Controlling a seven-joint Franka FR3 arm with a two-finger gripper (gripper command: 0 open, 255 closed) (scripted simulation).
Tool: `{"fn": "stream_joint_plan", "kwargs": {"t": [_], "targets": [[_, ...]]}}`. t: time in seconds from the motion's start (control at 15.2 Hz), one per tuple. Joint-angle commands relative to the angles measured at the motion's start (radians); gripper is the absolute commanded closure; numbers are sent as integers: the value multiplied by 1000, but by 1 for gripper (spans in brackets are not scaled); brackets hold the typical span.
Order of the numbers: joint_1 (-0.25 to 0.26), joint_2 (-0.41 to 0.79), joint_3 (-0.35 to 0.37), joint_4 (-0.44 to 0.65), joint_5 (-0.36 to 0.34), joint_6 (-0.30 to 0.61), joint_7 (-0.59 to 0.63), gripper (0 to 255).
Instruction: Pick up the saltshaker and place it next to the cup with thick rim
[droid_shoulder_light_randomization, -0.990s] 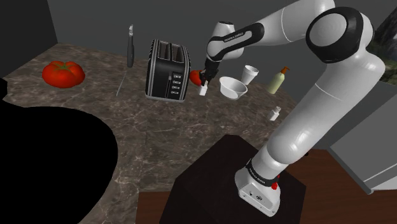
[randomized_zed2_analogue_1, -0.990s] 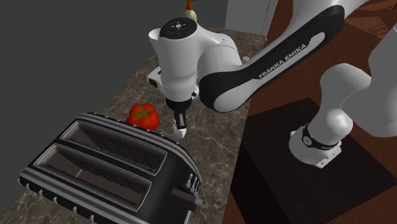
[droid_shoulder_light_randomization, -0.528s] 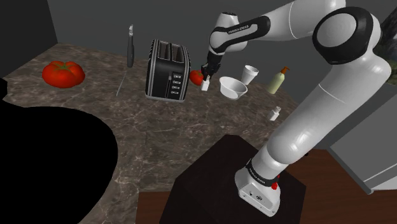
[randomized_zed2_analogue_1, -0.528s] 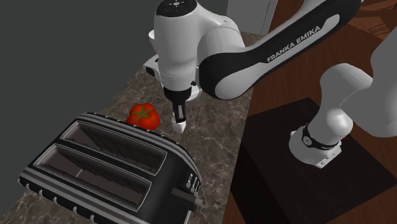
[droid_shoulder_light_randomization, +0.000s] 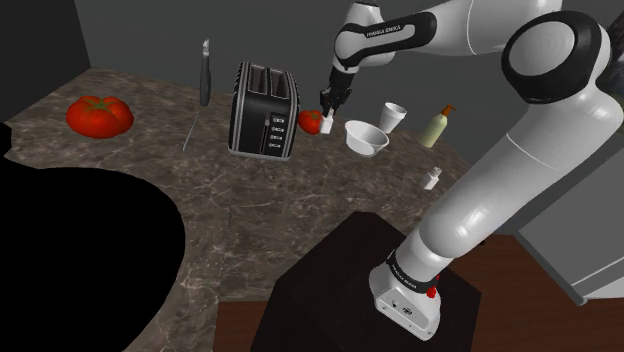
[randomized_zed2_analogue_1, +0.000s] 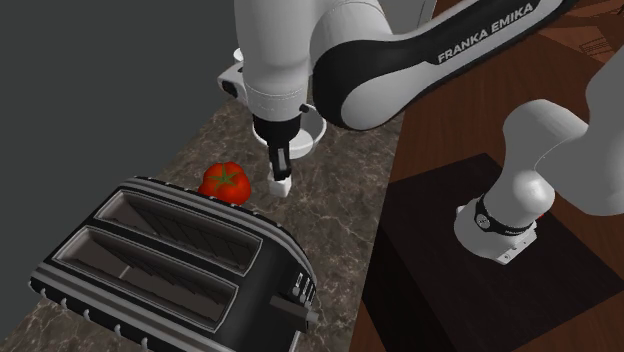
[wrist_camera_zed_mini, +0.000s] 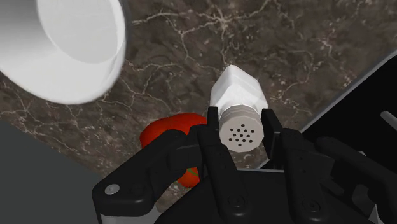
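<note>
So the gripper (wrist_camera_zed_mini: 241, 129) is clamped on the white saltshaker (wrist_camera_zed_mini: 236, 95) above the dark marbled counter (droid_shoulder_light_randomization: 150, 170), with a grey wall (droid_shoulder_light_randomization: 150, 30) behind and a black area (droid_shoulder_light_randomization: 80, 260) alongside.

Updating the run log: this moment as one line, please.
stage: carry | gripper: shut on saltshaker | saltshaker: above counter, near small tomato | cup: beyond bowl, not yet reached

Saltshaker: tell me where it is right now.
In the shoulder view the saltshaker is clasped in the gripper over the countertop, between the black toaster on its left and the white bowl on its right, beside the small tomato.
</note>
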Motion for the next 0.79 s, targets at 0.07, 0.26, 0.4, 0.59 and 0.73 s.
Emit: {"fn": "stream_joint_plan", "kwargs": {"t": [0.07, 0.26, 0.4, 0.59, 0.73], "targets": [[1, -10, 1, 31, 1, -42, -3, 255], [2, -20, 3, 61, 1, -81, -5, 255], [2, -26, 3, 82, 1, -108, -7, 255], [3, -32, 4, 116, 2, -148, -10, 255], [3, -36, 5, 139, 3, -174, -12, 255]]}}
